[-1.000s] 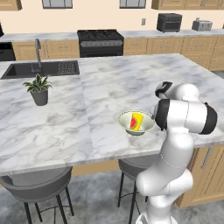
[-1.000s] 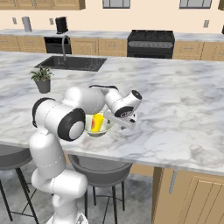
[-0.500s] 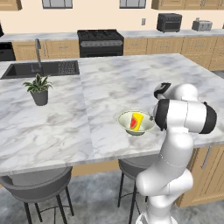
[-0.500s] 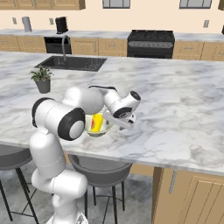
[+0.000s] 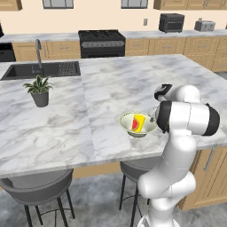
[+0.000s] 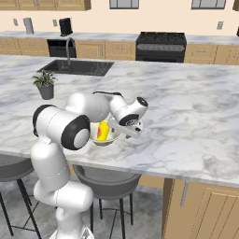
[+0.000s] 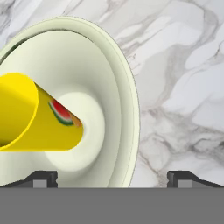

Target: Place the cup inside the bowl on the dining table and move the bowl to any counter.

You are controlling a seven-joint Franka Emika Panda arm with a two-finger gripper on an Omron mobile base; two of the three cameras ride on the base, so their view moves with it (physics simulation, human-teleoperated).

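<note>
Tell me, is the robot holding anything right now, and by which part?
Nothing is held. The fingers stand wide open, one on each side of the bowl rim, not closed on it; the cup lies inside.

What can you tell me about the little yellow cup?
The cup is small, smooth and bright yellow, with a red and green patch like a watermelon slice on its side. It tapers toward its base. It sits tilted inside the pale bowl, its base near the bowl's middle and its open mouth leaning toward the rim. It touches just the bowl; the open gripper does not hold it.
</note>
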